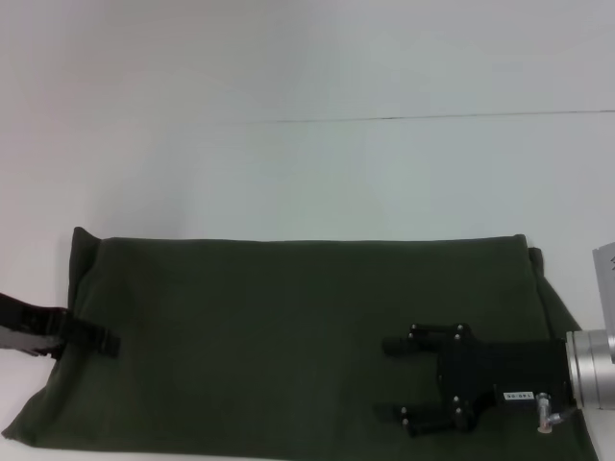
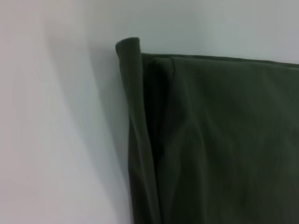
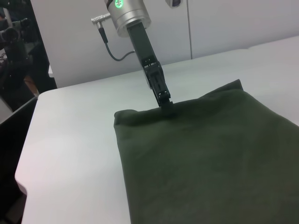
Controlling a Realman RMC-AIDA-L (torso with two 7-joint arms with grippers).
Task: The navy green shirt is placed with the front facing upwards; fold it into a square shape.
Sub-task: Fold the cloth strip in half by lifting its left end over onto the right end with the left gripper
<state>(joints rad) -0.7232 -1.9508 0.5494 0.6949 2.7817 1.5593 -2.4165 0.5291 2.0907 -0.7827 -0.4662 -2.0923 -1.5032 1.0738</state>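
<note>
The navy green shirt (image 1: 288, 336) lies flat on the white counter (image 1: 288, 144), already reduced to a wide rectangle with plain fabric facing up. Its long axis runs left to right across the robot's front, so it is not yet a square.

The left end effector (image 1: 91, 338) sits at the shirt's left short edge, its tip touching the fabric there. In the right wrist view the same left end effector (image 3: 166, 106) is at that edge, still open and not yet grasping it. The layered edge (image 2: 140, 140) fills the left wrist view.

The right end effector (image 1: 423, 381) is over the right portion of the shirt, fingers spread and released, pointing toward the left end.

Judgement: the remaining fold probably carries one short edge across the long axis to the other. The left arm is nearer the left edge; the right arm is inboard of the right edge.
</note>
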